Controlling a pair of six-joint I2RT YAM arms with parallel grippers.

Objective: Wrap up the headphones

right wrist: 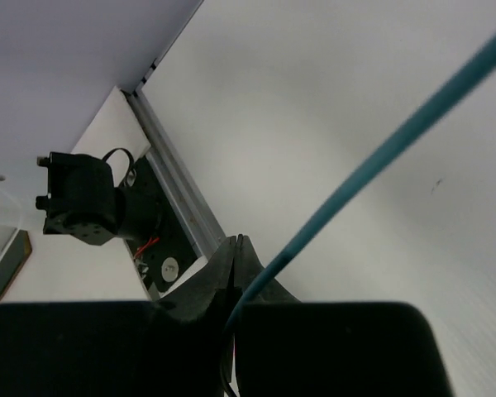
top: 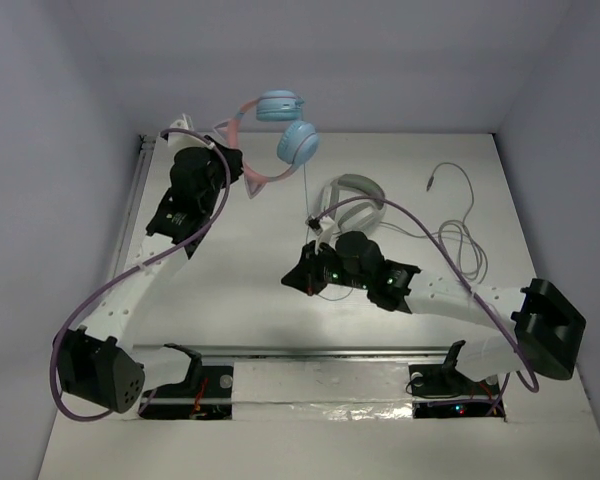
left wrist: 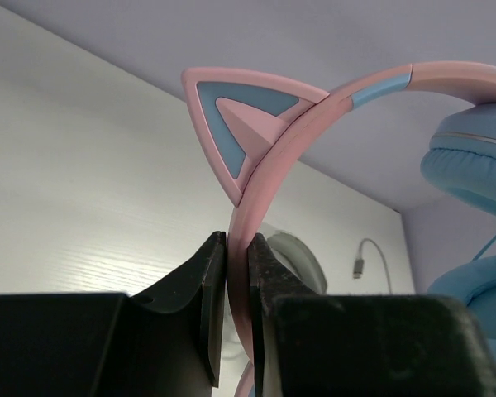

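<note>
The headphones hang in the air at the back of the table, with light-blue ear cups [top: 299, 142] and a pink headband [top: 248, 170] with cat ears [left wrist: 231, 116]. My left gripper [top: 238, 165] is shut on the headband [left wrist: 238, 248], just below one cat ear. The thin light-blue cable [top: 308, 195] drops from the upper ear cup to my right gripper [top: 295, 278], which hovers over the middle of the table. In the right wrist view the fingers [right wrist: 231, 265] are shut on the cable [right wrist: 397, 141], which runs taut up to the right.
White-and-grey headphones [top: 355, 195] lie on the table behind my right gripper, with their grey cable [top: 460, 225] looped to the right. They also show in the left wrist view [left wrist: 302, 256]. A metal rail [right wrist: 178, 190] runs along the near edge.
</note>
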